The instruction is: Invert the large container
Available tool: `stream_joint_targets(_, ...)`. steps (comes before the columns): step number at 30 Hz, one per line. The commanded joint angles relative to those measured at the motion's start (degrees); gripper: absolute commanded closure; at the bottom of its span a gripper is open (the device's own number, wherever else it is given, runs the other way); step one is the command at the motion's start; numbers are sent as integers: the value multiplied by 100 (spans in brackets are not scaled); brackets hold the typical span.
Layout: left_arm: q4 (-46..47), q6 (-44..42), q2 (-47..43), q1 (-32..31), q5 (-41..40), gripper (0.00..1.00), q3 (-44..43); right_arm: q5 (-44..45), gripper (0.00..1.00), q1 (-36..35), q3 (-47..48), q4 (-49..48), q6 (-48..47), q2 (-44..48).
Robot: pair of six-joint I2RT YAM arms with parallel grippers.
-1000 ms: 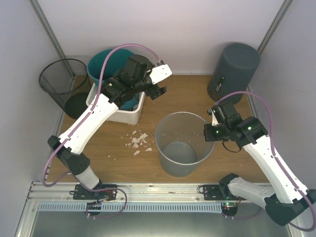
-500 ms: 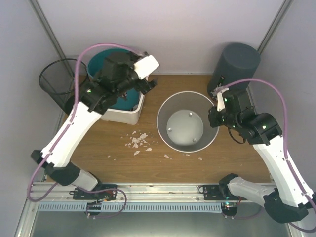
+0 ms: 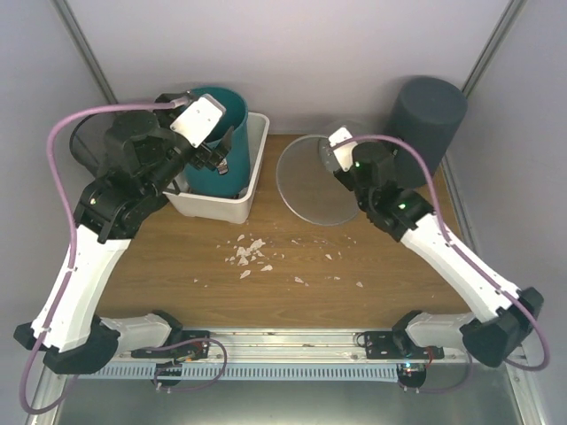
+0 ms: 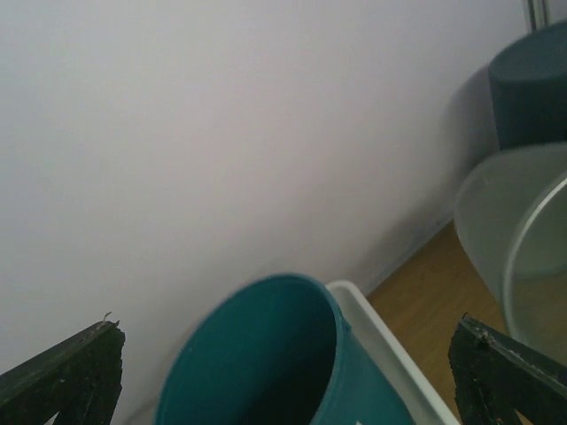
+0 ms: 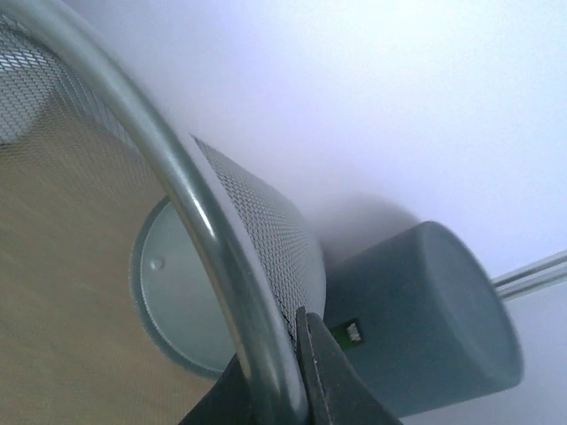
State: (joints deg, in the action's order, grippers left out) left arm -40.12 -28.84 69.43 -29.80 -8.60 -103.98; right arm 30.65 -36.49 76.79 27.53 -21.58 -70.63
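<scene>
My right claw is clenched on the rim of the mesh bin. The bin lies tipped at the far right, its long axis running near to far. My left claw gapes wide, well apart.

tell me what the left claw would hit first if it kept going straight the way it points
Probably the back wall: the open left claw aims over the teal bin, though it might clip its rim; depth is unclear.
</scene>
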Motion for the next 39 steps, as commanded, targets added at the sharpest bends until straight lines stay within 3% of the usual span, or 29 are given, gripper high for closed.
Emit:
stream_joint_targets(1,81,166,-140,148,9,1,433,999,99,-51,-708,-3639,-2322,-124)
stream_joint_targets(4,174,207,-352,236,74,1,787,1059,100,-55,-1291,-5472,-3623,-363)
stream_joint_targets(10,381,265,-574,332,148,1,1262,828,99,-150,-2039,-7880,-5374,-1250)
stream_joint_targets(16,618,317,-735,370,335,1,1688,546,99,-316,-2529,-10689,-6832,-2363)
stream_joint_targets(22,832,353,-764,395,559,1,1953,208,100,-402,-2447,-13199,-7981,-3749)
stream_joint_targets(29,1178,349,-810,444,709,1,2309,150,100,-369,-2196,-13524,-7867,-4501)
stream_joint_targets(39,1636,343,-745,557,1033,1,2806,-171,99,-43,-1096,-13528,-7976,-5445)
